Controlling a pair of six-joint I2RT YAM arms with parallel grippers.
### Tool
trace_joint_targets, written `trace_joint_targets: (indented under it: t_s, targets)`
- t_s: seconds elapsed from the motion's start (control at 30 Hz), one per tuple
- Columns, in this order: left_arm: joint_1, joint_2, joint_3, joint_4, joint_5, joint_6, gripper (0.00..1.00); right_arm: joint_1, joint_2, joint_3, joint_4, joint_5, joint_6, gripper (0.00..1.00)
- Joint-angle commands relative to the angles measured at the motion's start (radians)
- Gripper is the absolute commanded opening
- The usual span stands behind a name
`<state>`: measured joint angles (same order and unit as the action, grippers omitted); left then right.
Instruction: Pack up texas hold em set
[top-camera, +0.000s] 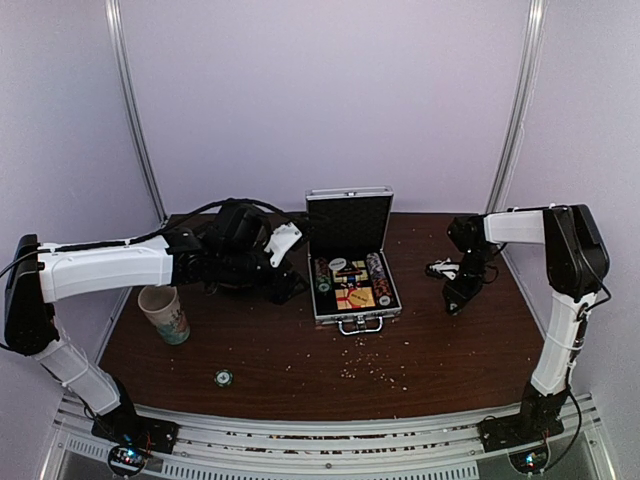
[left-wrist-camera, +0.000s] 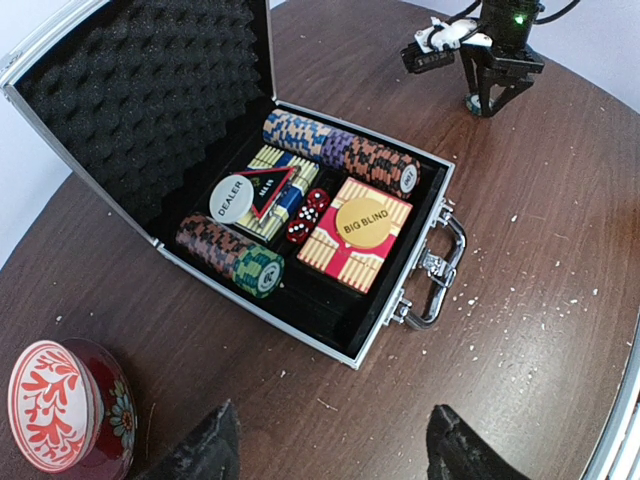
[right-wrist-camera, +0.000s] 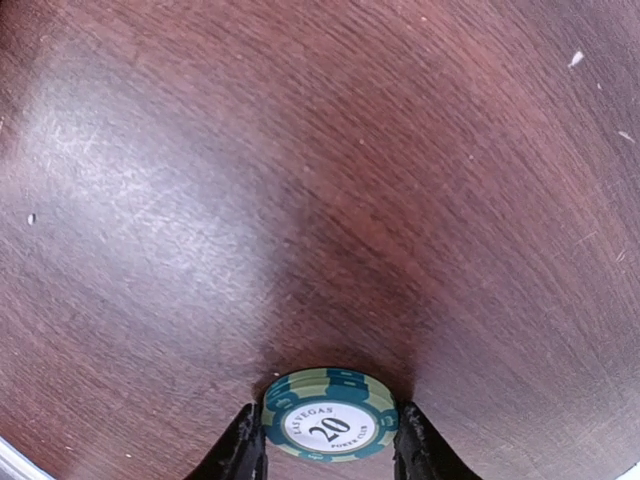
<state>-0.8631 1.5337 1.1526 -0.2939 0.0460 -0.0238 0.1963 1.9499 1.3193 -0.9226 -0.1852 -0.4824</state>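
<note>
Overhead view: light is even and diffuse, walls (top-camera: 300, 100) pale lilac, table (top-camera: 450, 340) dark, fine detail soft. Left wrist view: case (left-wrist-camera: 150, 100) is sharp, the left gripper's fingertips (left-wrist-camera: 205, 450) are blurred at the bottom edge, and the table rim bows. Right wrist view: broad pale glare lies upper left, with dark shadow behind the chip (right-wrist-camera: 328, 428).

The right gripper (right-wrist-camera: 330, 452) clasps a round green-and-white "20" poker chip (right-wrist-camera: 328, 412) flat on the scratched dark-brown wooden surface (right-wrist-camera: 300, 180).

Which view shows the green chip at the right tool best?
Right wrist: the green chip sits close-up in the right tool, its 20 readable. Top external and left wrist show the tool there, but the chip is too small to make out.
</note>
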Motion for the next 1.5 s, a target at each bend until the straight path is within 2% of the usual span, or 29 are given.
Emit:
trace_joint_targets:
  t_s: [0.0, 0.2, 0.43, 0.57, 0.67, 0.9, 1.1, 1.47]
  targets:
    - [-0.001, 0.008, 0.032, 0.011, 0.01, 0.006, 0.65, 0.041, 0.01, -0.055, -0.022, -0.075, 0.018, 0.41]
    - [-0.001, 0.012, 0.032, 0.01, 0.005, 0.005, 0.65, 0.176, -0.076, -0.109, -0.008, -0.05, 0.036, 0.39]
    - [-0.001, -0.001, 0.033, 0.014, 0.0, -0.009, 0.65, 0.435, -0.114, -0.135, -0.013, -0.039, 0.015, 0.38]
    - [0.003, -0.021, 0.03, 0.014, -0.039, -0.008, 0.65, 0.583, -0.112, -0.091, -0.014, -0.038, 0.004, 0.38]
    - [0.012, -0.039, 0.027, 0.018, -0.066, -0.004, 0.65, 0.644, -0.084, -0.004, -0.015, -0.035, 0.005, 0.37]
    - [0.048, -0.117, 0.011, 0.041, -0.134, -0.004, 0.65, 0.691, -0.021, 0.208, -0.016, -0.045, -0.005, 0.37]
    - [0.112, -0.19, -0.007, 0.068, -0.146, -0.031, 0.66, 0.69, 0.019, 0.325, 0.124, 0.082, 0.001, 0.37]
    - [0.152, -0.213, -0.016, 0.082, -0.162, -0.055, 0.66, 0.692, 0.122, 0.359, 0.387, 0.246, -0.057, 0.38]
